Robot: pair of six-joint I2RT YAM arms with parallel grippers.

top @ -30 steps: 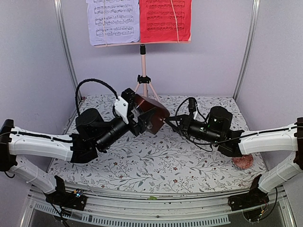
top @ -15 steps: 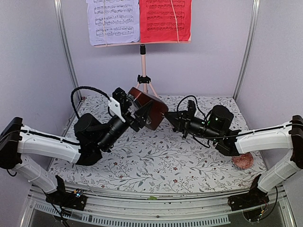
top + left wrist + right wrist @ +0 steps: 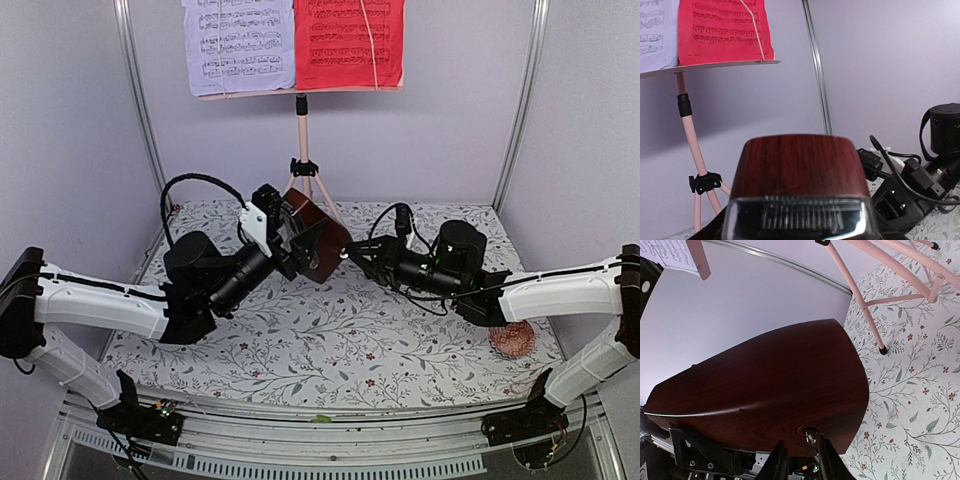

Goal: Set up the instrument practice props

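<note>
The dark brown pyramid metronome [image 3: 320,240] hangs tilted above the table, with my left gripper [image 3: 297,248] shut on it. It fills the lower left wrist view [image 3: 797,170] and hides those fingers. My right gripper [image 3: 352,256] is at its side. In the right wrist view the small metal winding key [image 3: 810,434] on the metronome [image 3: 765,385] sits between my right gripper's [image 3: 800,446] slightly parted fingers. The pink music stand [image 3: 300,150] stands at the back, holding a lilac sheet [image 3: 238,45] and a red sheet [image 3: 348,40].
A small pink knitted ball [image 3: 512,340] lies on the floral tablecloth [image 3: 330,350] near the right arm. The stand's tripod legs [image 3: 862,297] spread on the cloth just behind the metronome. Walls and metal posts [image 3: 138,100] close in the back and sides.
The left arm tipped the metronome up and brought it back down slightly. My right gripper's fingers, shut before, have parted a little around the winding key.
</note>
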